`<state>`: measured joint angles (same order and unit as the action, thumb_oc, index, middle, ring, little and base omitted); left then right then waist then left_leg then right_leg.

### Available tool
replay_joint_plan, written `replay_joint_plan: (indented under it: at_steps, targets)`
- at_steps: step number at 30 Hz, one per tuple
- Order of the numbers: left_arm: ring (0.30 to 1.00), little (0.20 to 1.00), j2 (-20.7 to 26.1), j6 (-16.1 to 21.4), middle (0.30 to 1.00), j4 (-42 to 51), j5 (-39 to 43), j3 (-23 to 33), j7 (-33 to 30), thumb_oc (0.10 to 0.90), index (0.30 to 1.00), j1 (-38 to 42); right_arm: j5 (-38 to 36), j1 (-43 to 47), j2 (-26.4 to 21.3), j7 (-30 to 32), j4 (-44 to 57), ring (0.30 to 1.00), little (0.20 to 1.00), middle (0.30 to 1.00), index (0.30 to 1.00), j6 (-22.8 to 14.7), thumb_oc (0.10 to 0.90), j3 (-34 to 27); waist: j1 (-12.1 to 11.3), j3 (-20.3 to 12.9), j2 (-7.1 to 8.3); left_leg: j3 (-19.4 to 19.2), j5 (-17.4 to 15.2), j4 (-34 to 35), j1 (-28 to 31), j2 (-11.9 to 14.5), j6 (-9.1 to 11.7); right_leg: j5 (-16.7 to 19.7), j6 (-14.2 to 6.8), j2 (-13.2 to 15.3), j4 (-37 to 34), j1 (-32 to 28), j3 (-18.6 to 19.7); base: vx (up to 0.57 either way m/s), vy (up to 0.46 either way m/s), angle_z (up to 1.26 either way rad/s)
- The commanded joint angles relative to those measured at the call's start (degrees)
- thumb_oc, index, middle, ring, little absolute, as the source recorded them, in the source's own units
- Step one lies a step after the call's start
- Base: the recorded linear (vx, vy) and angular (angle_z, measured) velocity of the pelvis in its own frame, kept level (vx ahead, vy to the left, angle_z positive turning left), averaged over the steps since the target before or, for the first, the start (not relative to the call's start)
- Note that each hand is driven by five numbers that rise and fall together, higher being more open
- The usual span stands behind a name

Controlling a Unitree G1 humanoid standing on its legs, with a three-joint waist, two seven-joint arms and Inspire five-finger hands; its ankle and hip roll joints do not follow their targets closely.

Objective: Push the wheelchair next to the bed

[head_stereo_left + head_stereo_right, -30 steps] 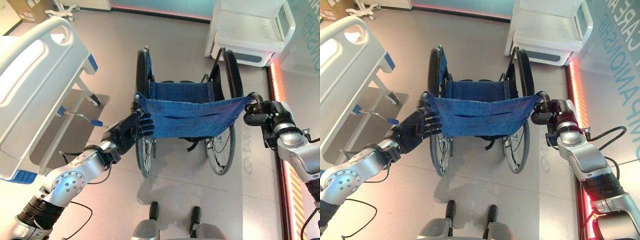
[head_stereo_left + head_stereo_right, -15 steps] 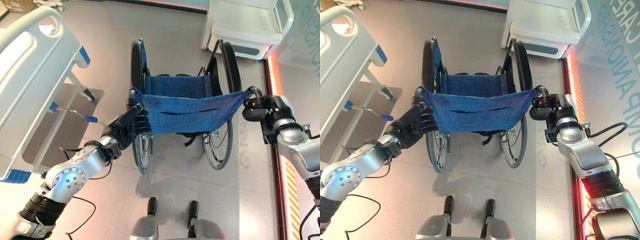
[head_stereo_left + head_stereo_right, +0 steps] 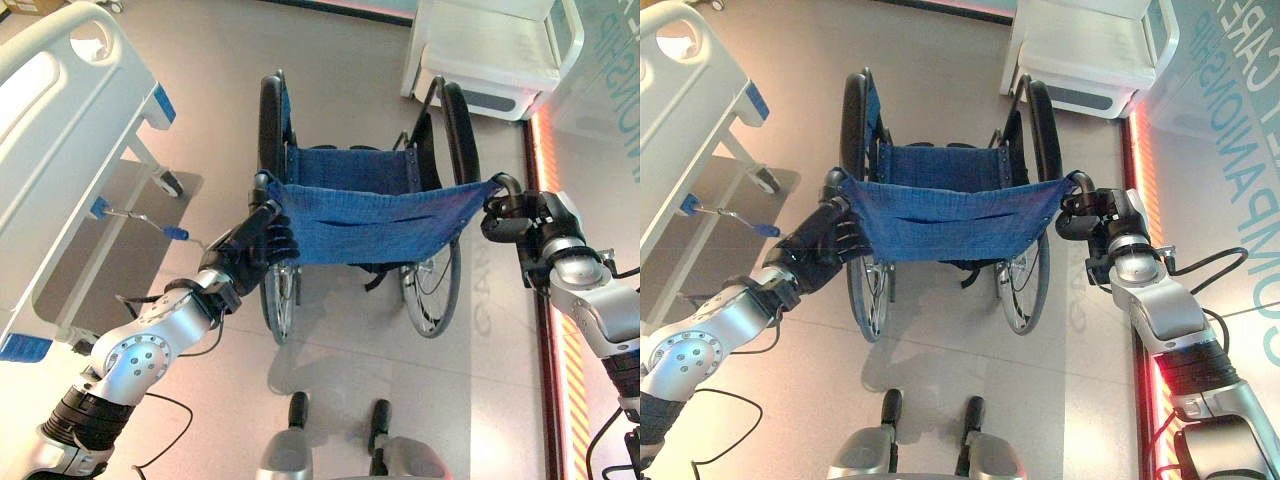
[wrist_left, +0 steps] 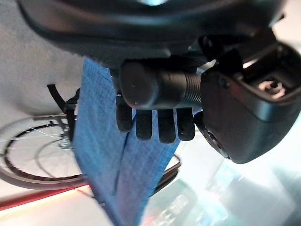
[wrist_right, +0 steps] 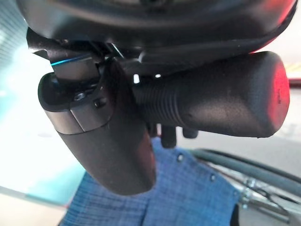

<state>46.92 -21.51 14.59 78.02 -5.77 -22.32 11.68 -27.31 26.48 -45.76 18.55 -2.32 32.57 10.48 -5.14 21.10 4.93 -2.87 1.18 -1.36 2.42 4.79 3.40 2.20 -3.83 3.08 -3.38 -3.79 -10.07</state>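
Bed (image 3: 60,130) at far left, white frame, blue corner bumpers, crank handle (image 3: 140,218) sticking out low on its side. Left hand (image 3: 255,245) wrapped round left push handle (image 4: 155,87), fingers curled tight over grip. Wheelchair (image 3: 370,215) mid-floor, right of bed, well apart from it, blue backrest sling stretched between handles. Right hand (image 3: 515,215) closed round right push handle (image 5: 221,101), thumb alongside grip. White chair (image 3: 495,55) far right.

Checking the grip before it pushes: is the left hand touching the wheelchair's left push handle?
Touching. The left wrist view shows the left hand curled round the left push handle.
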Motion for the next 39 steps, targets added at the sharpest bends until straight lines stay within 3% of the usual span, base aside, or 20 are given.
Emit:
replay_joint_plan:
  at_steps: [1, 3, 6, 7, 9, 11, 13, 14, 16, 20, 23, 24, 25, 27, 31, 32, 33, 34, 37, 39]
  targets:
    - [0.300, 0.300, -4.61, 6.17, 0.300, 5.26, 5.85, 7.05, 1.85, 0.400, 0.300, 6.82, 2.51, 0.82, 1.56, -3.06, 7.37, 0.300, 0.300, 0.300, 0.300, -4.53, 0.400, 3.75, 1.18, -2.88, -0.18, 0.88, 0.91, -19.90, -5.91, 2.92, 0.27, -1.38, 3.19, -1.87, 7.07, -0.83, 0.92, 0.20, -0.150, -0.28]
    - [0.300, 0.300, -5.02, 5.31, 0.300, 4.19, 6.88, 9.09, 2.37, 0.400, 0.300, 5.00, 2.78, 0.30, 2.47, -3.27, 7.57, 0.300, 0.300, 0.300, 0.300, -4.30, 0.400, 3.98, -0.51, -2.73, -0.18, 3.95, -0.43, -22.51, -9.11, -0.05, -1.44, -2.73, 3.33, -2.09, 8.88, -2.13, 1.53, 0.22, -0.028, -0.18]
    - [0.300, 0.300, -5.39, 5.32, 0.300, 3.78, 7.36, 10.61, 2.46, 0.400, 0.300, 2.92, 3.27, -0.22, 2.90, -3.51, 7.86, 0.300, 0.300, 0.300, 0.300, -4.92, 0.400, 4.75, -1.62, -3.48, -1.13, 4.41, -0.17, -14.84, -8.96, -2.65, -2.30, -4.82, 2.96, -2.91, 10.94, -2.23, 1.37, 0.23, 0.110, -0.29]
    - [0.300, 0.300, -6.06, 6.46, 0.300, 3.24, 6.68, 10.25, 3.00, 0.400, 0.300, 2.25, 3.74, -0.13, 3.14, -3.53, 7.77, 0.300, 0.300, 0.300, 0.300, -5.65, 0.400, 5.34, -2.19, -3.68, -2.27, 4.88, 3.44, -7.04, -9.31, -3.06, -0.99, -6.12, 2.89, -4.27, 11.65, -2.27, 1.02, 0.24, 0.125, -0.04]
    - [0.300, 0.300, -6.65, 7.79, 0.300, 2.67, 5.61, 9.89, 4.40, 0.400, 0.300, 1.47, 4.26, -0.22, 3.35, -4.03, 7.31, 0.300, 0.300, 0.300, 0.300, -6.88, 0.400, 5.42, -2.91, -3.33, -3.03, 6.26, 7.92, -1.77, -10.06, -3.29, 0.28, -7.08, 3.00, -5.51, 11.76, -2.80, 1.51, 0.27, 0.098, -0.05]
    - [0.300, 0.300, -7.04, 8.57, 0.300, 2.27, 4.74, 10.18, 6.14, 0.400, 0.300, -0.03, 4.65, -1.13, 3.24, -5.16, 7.09, 0.300, 0.300, 0.300, 0.300, -8.08, 0.400, 4.53, -3.75, -2.93, -3.63, 7.98, 13.66, 1.59, -11.37, -2.92, 1.51, -8.02, 3.46, -6.97, 11.45, -4.42, 2.44, 0.35, 0.098, -0.51]
    - [0.300, 0.300, -7.36, 8.73, 0.300, 2.44, 4.01, 11.26, 8.02, 0.400, 0.300, -2.22, 4.83, -2.63, 2.50, -6.83, 7.49, 0.300, 0.300, 0.300, 0.300, -9.09, 0.400, 3.09, -4.53, -2.68, -3.71, 7.92, 16.22, 2.87, -13.08, -3.10, 1.90, -8.86, 3.84, -7.57, 11.12, -6.44, 3.13, 0.49, 0.155, -0.73]
    - [0.300, 0.300, -7.38, 8.37, 0.300, 2.50, 3.93, 11.95, 8.50, 0.400, 0.300, -2.56, 4.39, -2.48, 1.74, -7.21, 7.54, 0.300, 0.300, 0.300, 0.300, -9.24, 0.400, 2.88, -4.66, -2.90, -3.21, 6.94, 13.09, 2.52, -12.76, -3.81, 0.93, -9.27, 3.58, -6.91, 11.32, -6.74, 3.29, 0.44, 0.166, -0.55]
    - [0.300, 0.300, -6.55, 9.03, 0.300, 2.17, 4.70, 11.96, 8.54, 0.400, 0.300, -2.07, 3.52, -1.79, 1.38, -6.89, 7.18, 0.300, 0.300, 0.300, 0.300, -10.04, 0.400, 2.95, -5.37, -3.31, -2.45, 7.07, 10.33, 0.07, -13.91, -5.17, -0.14, -10.69, 3.57, -5.97, 12.60, -6.83, 3.30, 0.45, 0.196, -0.20]
    - [0.300, 0.300, -6.03, 5.84, 0.300, 0.96, 5.62, 12.96, 9.57, 0.400, 0.300, -1.03, 2.62, -1.66, 1.11, -7.59, 6.75, 0.300, 0.300, 0.300, 0.300, -10.58, 0.400, 2.28, -6.62, -4.66, -0.99, 8.47, 6.24, -5.25, -14.35, -8.17, -2.59, -13.51, 2.13, -3.50, 17.60, -7.02, 1.85, 0.45, 0.209, -0.05]
    - [0.300, 0.300, -5.51, 4.05, 0.300, 0.97, 7.13, 13.49, 9.80, 0.400, 0.300, -0.93, 1.99, -1.99, 0.41, -7.31, 7.72, 0.300, 0.300, 0.300, 0.300, -9.96, 0.400, 2.27, -6.68, -5.72, -0.65, 8.46, 5.14, -6.14, -13.23, -9.74, -4.19, -11.27, -0.19, -1.73, 24.87, -4.64, 0.55, 0.34, 0.238, 0.09]
    - [0.300, 0.300, -5.07, 3.10, 0.300, 0.63, 7.94, 14.10, 10.74, 0.400, 0.300, -1.11, 2.17, -1.73, 0.37, -7.58, 7.67, 0.300, 0.300, 0.300, 0.300, -9.97, 0.400, 2.36, -6.75, -6.49, -0.68, 7.23, 4.30, -6.33, -12.24, -10.68, -5.47, -7.18, -2.46, -0.51, 31.86, -3.21, -0.07, 0.30, 0.232, 0.16]
    - [0.300, 0.300, -5.06, 3.09, 0.300, 0.61, 7.94, 14.13, 10.77, 0.400, 0.300, -1.12, 2.18, -1.69, 0.38, -7.58, 7.65, 0.300, 0.300, 0.300, 0.300, -9.98, 0.400, 2.40, -6.76, -6.53, -0.62, 7.16, 4.31, -6.34, -12.30, -10.73, -5.52, -7.26, -2.53, -0.43, 32.05, -3.06, 0.00, 0.40, 0.322, 0.06]
    - [0.300, 0.300, -4.47, 2.72, 0.300, 0.43, 9.35, 14.31, 11.09, 0.400, 0.300, -0.76, 2.44, 0.22, 1.01, -7.36, 6.91, 0.300, 0.300, 0.300, 0.300, -9.79, 0.400, 3.65, -6.75, -7.41, -0.98, 5.42, 3.17, -6.48, -11.41, -11.34, -6.64, -3.74, -4.14, 0.39, 37.49, -1.18, 0.05, 0.24, 0.186, 0.01]
    - [0.300, 0.300, -3.79, 2.71, 0.300, -0.41, 10.04, 12.83, 11.44, 0.400, 0.300, 1.01, 3.62, 2.29, 1.98, -7.40, 5.57, 0.300, 0.300, 0.300, 0.300, -10.82, 0.400, 3.91, -6.55, -8.39, -0.74, 3.87, 1.34, -8.80, -12.72, -12.89, -6.80, -4.84, -2.70, 0.76, 27.75, -1.11, -0.58, 0.23, 0.046, -0.01]
    - [0.300, 0.300, -3.86, 2.90, 0.300, -0.42, 9.83, 12.64, 11.53, 0.400, 0.300, 1.12, 3.68, 2.60, 1.96, -7.37, 5.47, 0.300, 0.300, 0.300, 0.300, -10.92, 0.400, 3.94, -6.52, -8.29, -0.82, 3.83, 1.13, -9.22, -12.87, -12.78, -6.55, -5.90, -2.13, 0.79, 25.57, -1.05, -0.79, 0.19, -0.071, 0.02]
    - [0.300, 0.300, -4.33, 3.54, 0.300, -0.36, 9.20, 11.89, 11.45, 0.400, 0.300, 1.87, 3.56, 3.85, 1.82, -7.19, 5.07, 0.300, 0.300, 0.300, 0.300, -11.19, 0.400, 4.06, -6.35, -7.66, -1.03, 3.87, 0.34, -11.26, -13.63, -12.56, -5.57, -8.82, -0.14, 0.73, 19.02, -1.24, -0.92, 0.15, -0.062, 0.05]
    - [0.300, 0.300, -4.45, 3.70, 0.300, -0.40, 9.10, 11.75, 11.48, 0.400, 0.300, 2.00, 3.43, 4.15, 1.66, -7.16, 4.94, 0.300, 0.300, 0.300, 0.300, -11.21, 0.400, 4.09, -6.22, -7.41, -1.03, 3.94, 0.15, -12.02, -13.85, -12.62, -5.35, -8.72, 0.06, 0.70, 17.81, -1.40, -0.82, 0.18, -0.058, 0.11]
    - [0.300, 0.300, -6.27, 6.69, 0.300, -1.07, 7.70, 9.38, 11.14, 0.400, 0.300, 3.77, 3.45, 7.28, 0.67, -7.00, 3.53, 0.300, 0.300, 0.300, 0.300, -12.47, 0.400, 4.67, -4.16, -4.18, -1.19, 4.94, 0.93, -19.74, -17.34, -13.55, -3.01, -2.88, 0.77, 0.63, 7.31, 0.15, 4.33, 0.13, -0.035, 0.24]
    - [0.300, 0.300, -6.68, 8.11, 0.300, -1.50, 7.22, 7.97, 10.63, 0.400, 0.300, 5.16, 3.20, 8.60, 0.19, -6.09, 3.78, 0.300, 0.300, 0.300, 0.300, -12.46, 0.400, 5.25, -2.32, -3.01, -1.18, 5.22, -1.23, -22.21, -17.46, -13.99, -3.12, 1.57, -0.05, 1.27, 3.64, 2.34, 7.82, 0.14, -0.084, 0.63]
